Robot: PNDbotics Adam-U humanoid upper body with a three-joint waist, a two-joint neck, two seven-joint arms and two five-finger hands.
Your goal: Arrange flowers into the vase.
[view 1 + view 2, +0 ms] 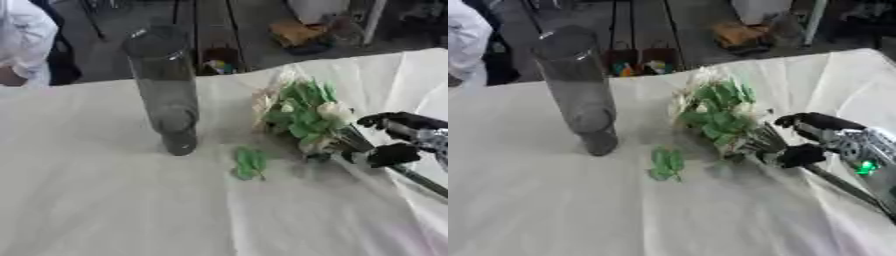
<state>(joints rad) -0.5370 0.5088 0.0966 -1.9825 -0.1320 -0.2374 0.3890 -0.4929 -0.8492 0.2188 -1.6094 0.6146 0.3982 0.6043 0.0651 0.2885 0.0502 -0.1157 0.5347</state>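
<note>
Right eye view, right hand (811, 137) open around bouquet (719, 112) stems, wrist cut off, vase (577, 90) upright.

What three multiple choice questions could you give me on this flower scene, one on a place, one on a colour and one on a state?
1. Where does the loose sprig lie?
A. Inside the vase
B. On the cloth between the vase and the bouquet
C. In the right hand

2. What colour are the bouquet's leaves?
A. Green
B. Red
C. Blue

3. How is the vase standing?
A. Lying on its side
B. Upside down
C. Upright, with no flowers in it

Answers: 1 B, the sprig rests on the white cloth in front of the vase. 2 A, green leaves surround pale blooms in the bouquet. 3 C, the clear vase stands upright, while the right hand is open around the bouquet's stems.
</note>
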